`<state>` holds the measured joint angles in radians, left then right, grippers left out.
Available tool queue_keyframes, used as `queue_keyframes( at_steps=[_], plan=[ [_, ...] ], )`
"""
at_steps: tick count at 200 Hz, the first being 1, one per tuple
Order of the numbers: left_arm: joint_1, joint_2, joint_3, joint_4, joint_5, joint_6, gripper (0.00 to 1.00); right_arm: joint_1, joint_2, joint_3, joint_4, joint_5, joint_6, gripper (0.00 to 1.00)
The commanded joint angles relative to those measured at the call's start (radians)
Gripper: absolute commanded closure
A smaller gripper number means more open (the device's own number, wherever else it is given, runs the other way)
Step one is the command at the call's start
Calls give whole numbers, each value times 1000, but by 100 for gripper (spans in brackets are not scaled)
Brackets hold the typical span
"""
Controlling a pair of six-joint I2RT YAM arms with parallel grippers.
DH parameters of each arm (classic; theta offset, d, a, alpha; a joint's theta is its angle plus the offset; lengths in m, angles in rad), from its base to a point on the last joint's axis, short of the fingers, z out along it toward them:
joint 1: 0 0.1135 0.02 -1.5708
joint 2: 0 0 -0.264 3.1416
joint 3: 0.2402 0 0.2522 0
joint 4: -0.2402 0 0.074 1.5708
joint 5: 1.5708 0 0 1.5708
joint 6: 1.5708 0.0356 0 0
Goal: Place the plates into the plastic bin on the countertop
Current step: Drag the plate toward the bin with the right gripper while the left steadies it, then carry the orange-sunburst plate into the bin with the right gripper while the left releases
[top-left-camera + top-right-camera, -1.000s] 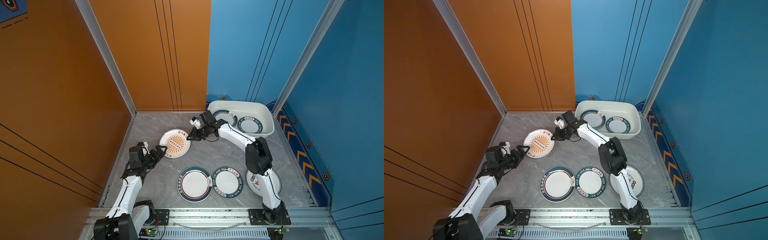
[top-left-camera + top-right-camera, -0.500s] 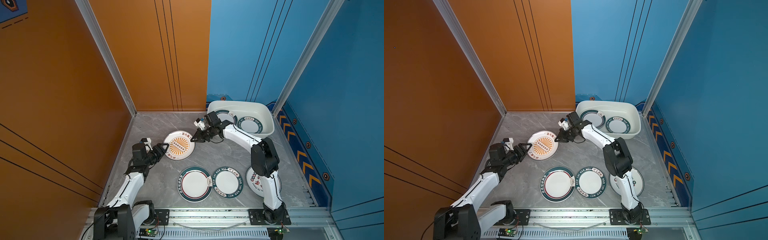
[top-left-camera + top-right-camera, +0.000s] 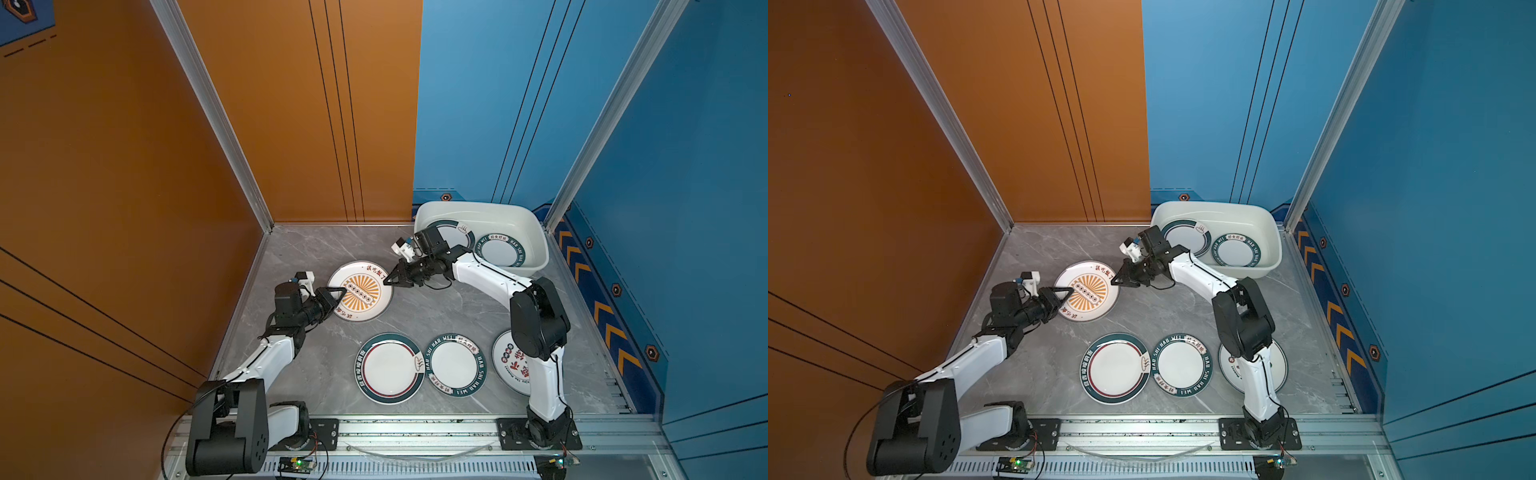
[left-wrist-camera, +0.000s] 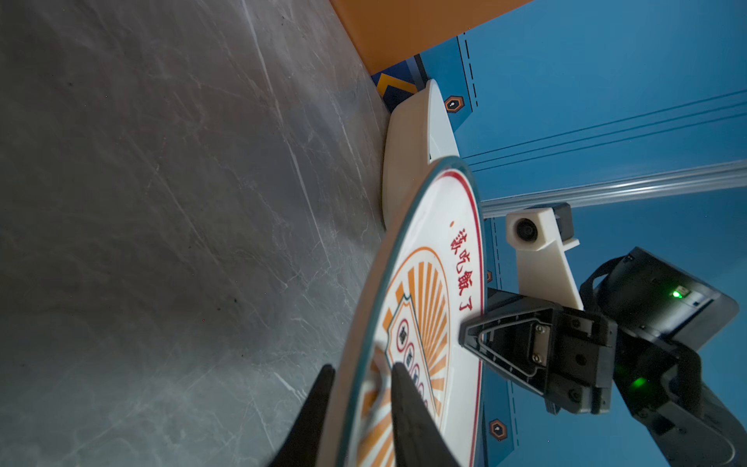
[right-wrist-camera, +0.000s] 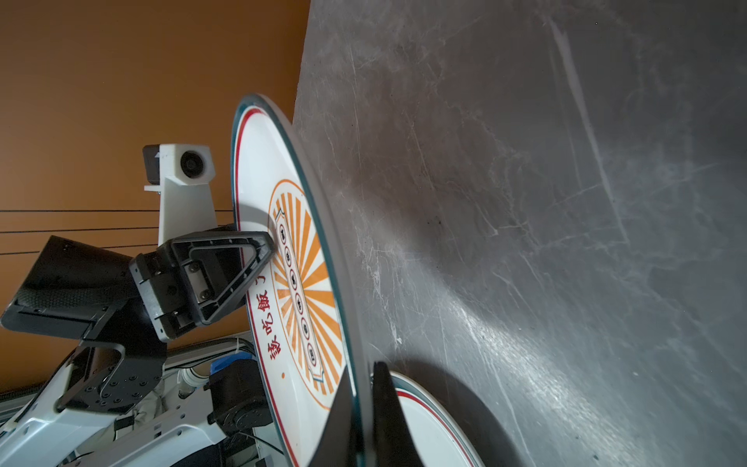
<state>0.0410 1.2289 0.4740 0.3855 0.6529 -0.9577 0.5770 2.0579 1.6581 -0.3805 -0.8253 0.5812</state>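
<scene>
Jaws: found left gripper (image 3: 341, 293) closing on one rim of sunburst plate (image 3: 365, 300), right gripper (image 3: 386, 282) clamped on opposite rim. Recorded plate raised off countertop (image 3: 436, 309), another plate (image 5: 428, 420) beneath, apart from plastic bin (image 3: 513, 220). Counted two plates (image 3: 498, 251) inside bin, three other plates (image 3: 455, 365) flat on countertop.

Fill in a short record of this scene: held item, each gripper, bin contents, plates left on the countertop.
Held item: sunburst plate, raised above another plate
Right gripper: shut on the rim nearest the plastic bin
Left gripper: jaws straddle the opposite rim; clamp unclear
Bin contents: two green-rimmed plates
Countertop: three front plates
</scene>
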Motion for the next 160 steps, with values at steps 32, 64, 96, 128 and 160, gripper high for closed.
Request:
queue_keyframes(
  at_steps=[32, 64, 96, 128, 160],
  plan=[
    [-31, 27, 21, 125, 51, -15, 100, 2, -53, -42, 70, -75, 25, 96],
    [-48, 43, 28, 152, 71, -16, 100, 3, -53, -92, 184, -136, 96, 68],
    [-63, 65, 41, 168, 76, -16, 100, 11, -51, -153, 339, -191, 193, 67],
    [-80, 89, 52, 182, 77, -20, 100, 15, -50, -172, 362, -190, 203, 82],
    [-88, 107, 60, 187, 80, -20, 95, 14, -53, -171, 372, -189, 213, 96]
  ],
)
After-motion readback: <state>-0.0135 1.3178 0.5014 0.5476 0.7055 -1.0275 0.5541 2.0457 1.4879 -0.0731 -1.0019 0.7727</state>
